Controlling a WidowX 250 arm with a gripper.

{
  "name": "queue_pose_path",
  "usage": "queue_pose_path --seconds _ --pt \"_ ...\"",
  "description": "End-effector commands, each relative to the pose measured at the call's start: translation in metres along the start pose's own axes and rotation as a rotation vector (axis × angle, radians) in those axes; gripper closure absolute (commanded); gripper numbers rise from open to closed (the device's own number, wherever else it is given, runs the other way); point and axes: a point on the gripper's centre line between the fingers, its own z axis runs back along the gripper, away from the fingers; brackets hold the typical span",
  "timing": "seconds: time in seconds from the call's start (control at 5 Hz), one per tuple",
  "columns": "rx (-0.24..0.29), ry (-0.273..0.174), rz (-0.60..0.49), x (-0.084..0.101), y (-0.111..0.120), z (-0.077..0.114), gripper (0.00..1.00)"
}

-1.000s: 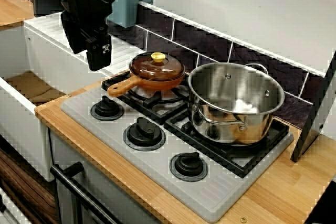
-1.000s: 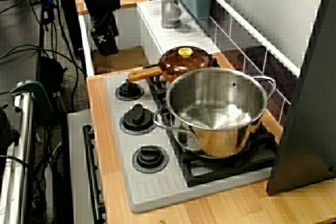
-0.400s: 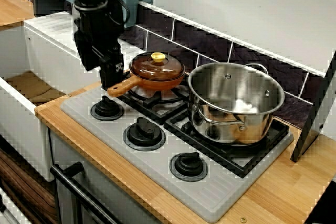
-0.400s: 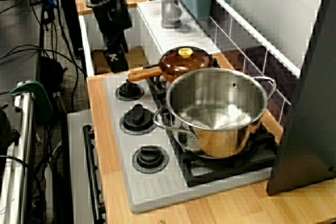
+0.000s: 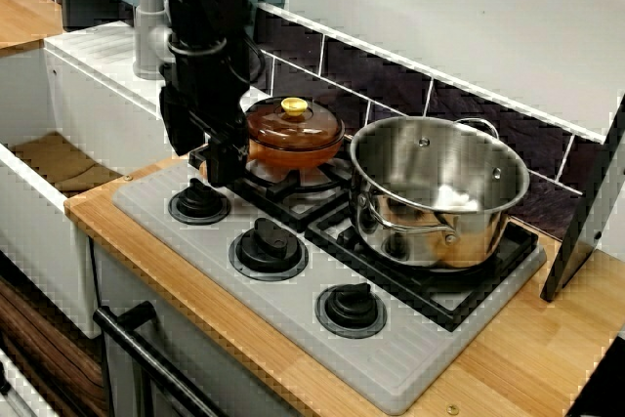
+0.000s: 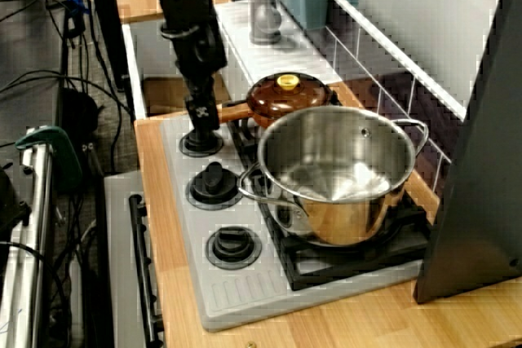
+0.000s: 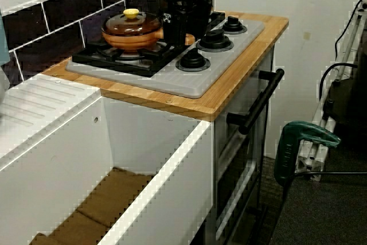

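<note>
A brown glass pan with a yellow-knobbed lid (image 5: 293, 129) (image 6: 285, 97) (image 7: 131, 30) sits on the stove's back left burner. Its orange handle (image 6: 232, 112) points toward the stove's front edge. My black gripper (image 5: 223, 158) (image 6: 201, 116) (image 7: 175, 30) hangs down right at the end of that handle and covers it in the front view. Seen from over the sink, the handle tip (image 7: 188, 39) pokes out beside the fingers. How the jaws stand is hidden. A large steel pot (image 5: 439, 192) (image 6: 338, 177) stands on the burner to the right.
Three black knobs (image 5: 199, 204) (image 5: 268, 246) (image 5: 351, 308) line the grey stove top's front. A white sink (image 5: 59, 163) (image 7: 114, 199) lies left of the wooden counter, with a grey faucet (image 6: 263, 14). A dark panel (image 5: 591, 202) leans at the right end. A green clamp (image 7: 301, 147) stands by the oven.
My gripper has come down and to the right, from above the sink's edge to the end of the pan's handle. The pan and the pot have not moved.
</note>
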Motion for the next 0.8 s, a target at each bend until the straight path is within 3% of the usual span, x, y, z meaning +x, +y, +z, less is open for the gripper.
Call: queue_pose_path --seconds 0.0,0.2,0.4,0.6 --pt "0.018 -0.033 0.026 0.0153 0.0021 -0.0006 0.0" --pt "0.016 -0.037 0.029 0.0139 0.0005 0.0014 0.0" --pt "0.005 -0.041 0.029 0.0111 -0.0023 0.0054 0.84" --pt "0.0 -0.056 0.032 0.0087 -0.0021 0.009 1.0"
